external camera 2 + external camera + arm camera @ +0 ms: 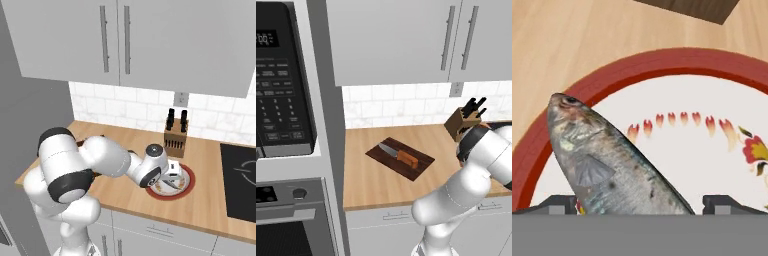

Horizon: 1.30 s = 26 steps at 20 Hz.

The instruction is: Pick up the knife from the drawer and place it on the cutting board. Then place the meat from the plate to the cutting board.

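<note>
Meat (pixel 617 170) on plate (pixel 682 65), tail cut off between end effector (pixel 640 205) fingertips.

Even bright render, soft shadows

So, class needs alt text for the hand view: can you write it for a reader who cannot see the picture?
A silvery-grey fish lies on a white plate with a red rim, between the claw's two dark fingertips. The plate sits on a light wooden counter, and a dark wooden corner shows beyond it.
</note>
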### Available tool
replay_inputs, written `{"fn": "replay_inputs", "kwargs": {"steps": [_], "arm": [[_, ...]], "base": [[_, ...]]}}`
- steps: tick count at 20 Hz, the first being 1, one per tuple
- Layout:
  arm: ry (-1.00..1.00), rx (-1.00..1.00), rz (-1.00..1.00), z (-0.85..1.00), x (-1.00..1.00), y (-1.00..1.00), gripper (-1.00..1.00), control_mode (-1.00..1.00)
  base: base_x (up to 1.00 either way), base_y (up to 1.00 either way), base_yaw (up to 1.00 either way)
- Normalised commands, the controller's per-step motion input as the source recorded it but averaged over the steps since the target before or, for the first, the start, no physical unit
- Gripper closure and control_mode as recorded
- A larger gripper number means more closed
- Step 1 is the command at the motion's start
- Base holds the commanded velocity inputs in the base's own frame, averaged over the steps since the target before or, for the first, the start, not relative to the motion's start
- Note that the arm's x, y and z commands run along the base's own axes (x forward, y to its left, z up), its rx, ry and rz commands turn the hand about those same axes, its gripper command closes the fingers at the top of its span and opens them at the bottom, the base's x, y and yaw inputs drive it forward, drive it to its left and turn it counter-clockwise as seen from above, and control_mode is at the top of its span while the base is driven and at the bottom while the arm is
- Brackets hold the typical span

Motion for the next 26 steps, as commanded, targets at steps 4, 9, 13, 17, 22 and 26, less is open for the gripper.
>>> {"fn": "replay_inputs", "kwargs": {"steps": [4, 9, 13, 17, 22, 26], "arm": [[0.00, 0.00, 0.04, -0.26, 0.20, -0.18, -1.00, -1.00], [0.00, 0.00, 0.00, -0.23, 0.00, 0.07, 1.00, -1.00], [0.00, 0.00, 0.00, 0.13, -0.12, 0.36, 1.00, -1.00], [0.00, 0.00, 0.00, 0.60, -0.27, 0.83, 1.00, -1.00], [0.02, -0.03, 0.00, 0.77, -0.23, 1.00, 1.00, -1.00], [0.04, -0.10, -0.01, 0.48, 0.07, 1.00, 1.00, -1.00]], "base": [[0.00, 0.00, 0.00], [0.00, 0.00, 0.00], [0.00, 0.00, 0.00], [0.00, 0.00, 0.00], [0.00, 0.00, 0.00], [0.00, 0.00, 0.00]]}}
